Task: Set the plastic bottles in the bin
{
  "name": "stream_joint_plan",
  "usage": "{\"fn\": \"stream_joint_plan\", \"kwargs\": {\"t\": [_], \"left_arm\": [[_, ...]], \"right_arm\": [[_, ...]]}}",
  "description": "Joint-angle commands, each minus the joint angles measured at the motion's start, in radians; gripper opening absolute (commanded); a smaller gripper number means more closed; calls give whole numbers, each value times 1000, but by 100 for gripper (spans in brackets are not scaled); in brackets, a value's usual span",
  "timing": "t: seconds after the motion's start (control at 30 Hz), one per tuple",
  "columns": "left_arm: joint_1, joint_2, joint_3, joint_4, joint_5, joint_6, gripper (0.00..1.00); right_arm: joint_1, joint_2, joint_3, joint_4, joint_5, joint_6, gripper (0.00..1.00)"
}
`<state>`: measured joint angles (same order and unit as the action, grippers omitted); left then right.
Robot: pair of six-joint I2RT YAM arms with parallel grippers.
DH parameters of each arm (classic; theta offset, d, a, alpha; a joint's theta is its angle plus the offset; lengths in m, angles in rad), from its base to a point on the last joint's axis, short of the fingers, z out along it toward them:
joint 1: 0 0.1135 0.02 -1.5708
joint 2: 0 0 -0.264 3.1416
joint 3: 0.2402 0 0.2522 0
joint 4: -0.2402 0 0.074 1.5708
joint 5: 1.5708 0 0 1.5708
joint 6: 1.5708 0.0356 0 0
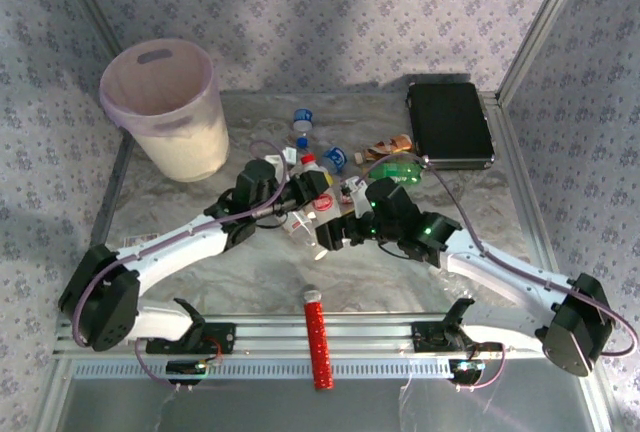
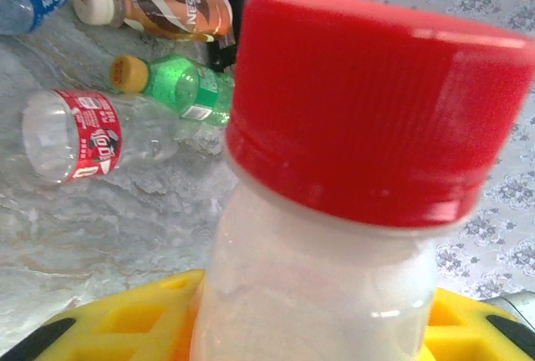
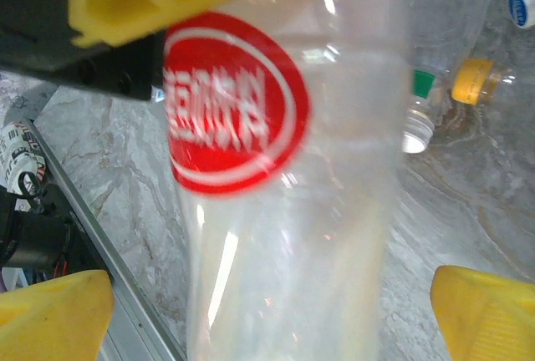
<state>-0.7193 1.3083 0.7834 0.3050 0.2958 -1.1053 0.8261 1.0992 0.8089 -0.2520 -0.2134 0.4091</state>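
A clear plastic bottle [image 2: 318, 277] with a red cap [image 2: 376, 102] and a round red label [image 3: 230, 102] is held above the table. My left gripper [image 2: 309, 332] is shut on it just under the cap, at table centre [image 1: 308, 190]. My right gripper [image 3: 267, 315] is open, its yellow fingers [image 3: 50, 315] standing clear on either side of the bottle's lower body, and it sits beside the left one [image 1: 335, 230]. Other bottles lie behind: a green one [image 2: 180, 85], a brownish one [image 2: 171, 10] and a clear red-labelled one [image 2: 79, 131]. The pink-and-cream bin [image 1: 185, 147] stands at the far left.
A flat black case [image 1: 448, 124] lies at the back right. A red ribbed cylinder [image 1: 318, 342] rests across the front rail between the arm bases. More bottles with blue caps [image 1: 302, 117] are scattered at the back centre. Patterned walls enclose the table.
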Motion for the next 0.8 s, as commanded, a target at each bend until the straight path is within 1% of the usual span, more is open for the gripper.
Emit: {"fn": "stream_joint_plan", "kwargs": {"t": [0.0, 0.1, 0.2, 0.33, 0.47, 0.57, 0.77], "left_arm": [[26, -51, 83, -80, 5, 82, 44], [67, -64, 151, -175, 24, 147, 44], [128, -70, 277, -324, 54, 243, 44], [231, -72, 459, -503, 93, 352, 44], [332, -52, 622, -713, 94, 467, 43], [411, -49, 686, -769, 123, 500, 42], [568, -39, 806, -853, 141, 554, 38]], "right_arm": [[-15, -60, 42, -104, 32, -24, 99], [-30, -109, 39, -156, 49, -38, 99], [-59, -140, 27, -208, 74, -33, 99], [-88, -145, 10, -252, 79, -21, 99], [-93, -140, -9, -254, 76, -20, 99], [-95, -134, -9, -264, 76, -28, 98], [-103, -115, -2, -268, 66, -45, 98]]}}
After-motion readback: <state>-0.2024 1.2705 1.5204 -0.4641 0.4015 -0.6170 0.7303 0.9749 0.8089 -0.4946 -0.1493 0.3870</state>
